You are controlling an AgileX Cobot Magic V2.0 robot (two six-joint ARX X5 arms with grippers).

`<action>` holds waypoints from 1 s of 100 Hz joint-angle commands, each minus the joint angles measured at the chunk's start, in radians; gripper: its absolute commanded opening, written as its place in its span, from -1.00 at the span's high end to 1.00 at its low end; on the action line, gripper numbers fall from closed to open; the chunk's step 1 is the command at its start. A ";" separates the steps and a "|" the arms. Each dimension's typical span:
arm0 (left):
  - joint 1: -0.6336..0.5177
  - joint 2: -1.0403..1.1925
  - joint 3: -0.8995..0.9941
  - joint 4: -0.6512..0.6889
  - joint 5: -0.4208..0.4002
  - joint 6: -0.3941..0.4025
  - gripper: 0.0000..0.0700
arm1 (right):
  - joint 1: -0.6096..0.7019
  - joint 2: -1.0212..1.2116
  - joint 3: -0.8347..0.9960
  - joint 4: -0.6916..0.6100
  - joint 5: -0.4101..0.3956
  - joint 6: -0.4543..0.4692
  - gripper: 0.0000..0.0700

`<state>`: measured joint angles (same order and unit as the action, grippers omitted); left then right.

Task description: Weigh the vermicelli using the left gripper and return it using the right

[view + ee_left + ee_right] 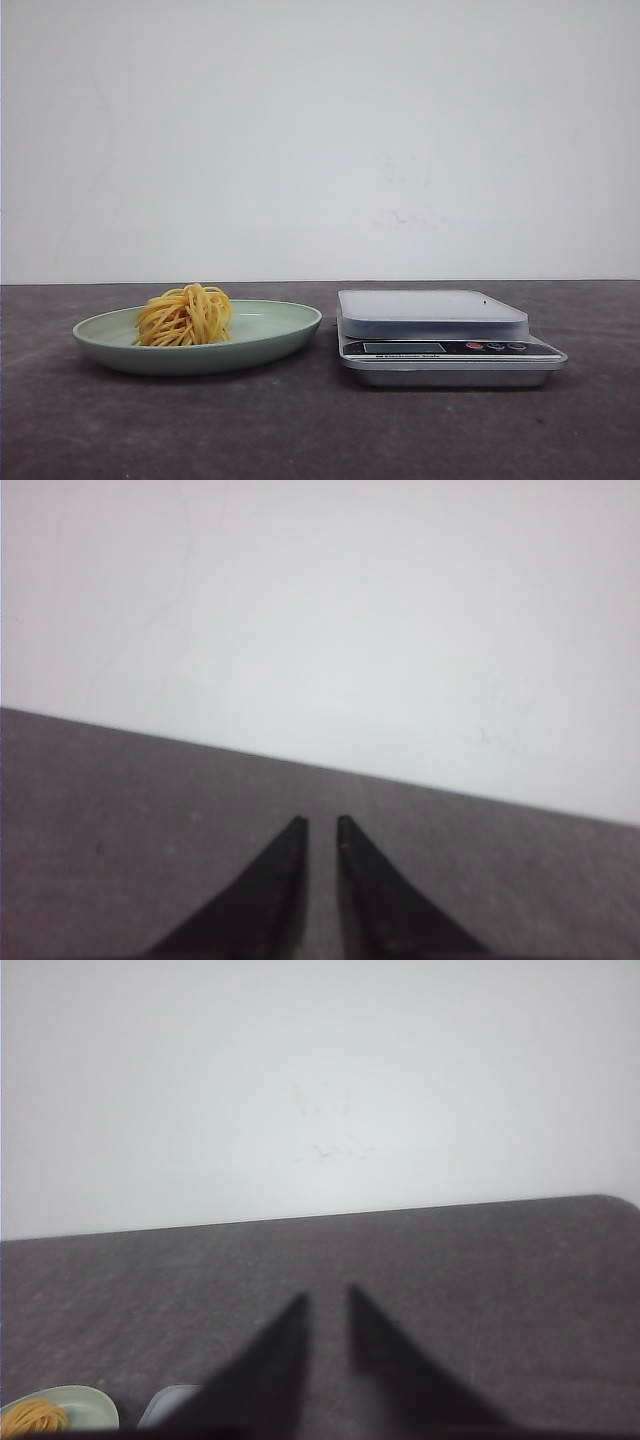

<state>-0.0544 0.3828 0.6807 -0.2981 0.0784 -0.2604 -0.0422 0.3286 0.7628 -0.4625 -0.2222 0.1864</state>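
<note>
Vermicelli seated on green plate, scale at plate's 3 o'clock, left claw and right claw each narrowly parted, nothing held.

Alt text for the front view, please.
A nest of yellow vermicelli sits on a pale green plate at left on a dark table, beside an empty digital kitchen scale at right. No robot arms appear.
</note>
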 commanded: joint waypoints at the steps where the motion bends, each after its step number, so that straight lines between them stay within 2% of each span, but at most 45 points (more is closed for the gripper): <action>1: 0.001 0.002 0.013 -0.003 0.014 0.021 0.09 | 0.000 0.002 0.028 0.008 -0.021 -0.019 -0.37; 3: 0.001 0.003 0.013 -0.006 0.021 0.021 -0.08 | 0.000 0.002 0.031 0.007 -0.027 -0.018 -0.48; 6: 0.001 0.003 0.013 -0.011 0.032 0.021 -0.26 | 0.000 0.003 0.037 0.004 -0.037 -0.018 -0.53; 10: 0.001 0.005 0.013 -0.016 0.054 0.021 -0.34 | 0.000 0.003 0.043 0.000 -0.045 -0.019 -0.53; 25: -0.005 0.056 0.015 -0.013 0.138 -0.001 -0.20 | 0.000 0.003 0.061 -0.020 -0.069 -0.018 -0.53; 42: -0.053 0.237 0.035 0.046 0.144 -0.073 -0.25 | 0.000 0.003 0.064 -0.023 -0.075 -0.014 -0.53; 55: -0.128 0.430 0.084 0.084 0.137 -0.090 -0.25 | 0.000 0.005 0.064 -0.032 -0.076 -0.014 -0.53; 78: -0.294 0.778 0.203 0.102 0.052 -0.090 -0.24 | 0.000 0.037 0.064 -0.055 -0.078 -0.010 -0.53; 100: -0.376 1.025 0.282 0.084 -0.038 -0.101 -0.24 | 0.000 0.050 0.064 -0.056 -0.077 -0.011 -0.53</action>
<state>-0.4183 1.3590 0.9386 -0.2153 0.0555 -0.3557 -0.0422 0.3748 0.8074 -0.5274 -0.2955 0.1799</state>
